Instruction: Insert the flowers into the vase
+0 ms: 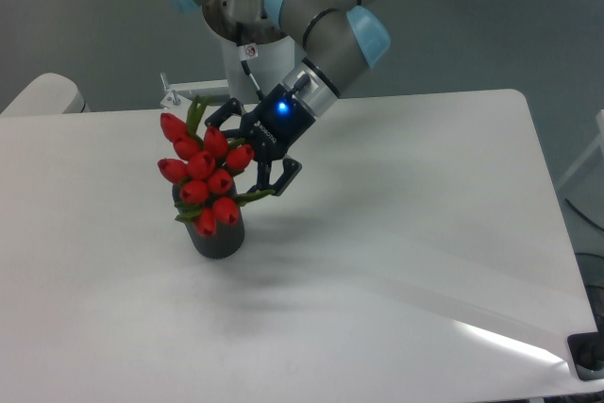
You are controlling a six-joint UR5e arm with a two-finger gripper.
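While the bunch is sitting in the vase: release step, item already seated.
Gripper [253, 148] is beside the flowers [203, 175] near the stems, jaws open; the red buds are leaning left and covering the mouth of the vase [219, 236], standing on the table [396, 233]. How deep the stems are in the hole cannot be told. Next move, by judgement: backing away and up, leaving the bunch standing.

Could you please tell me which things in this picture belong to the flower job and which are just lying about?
Part of the job:
- the flowers, a red tulip bunch in the vase
- the vase, dark grey, upright on the table
- the gripper, its jaws beside the bunch

Just lying about:
- a small metal bracket at the table's far edge
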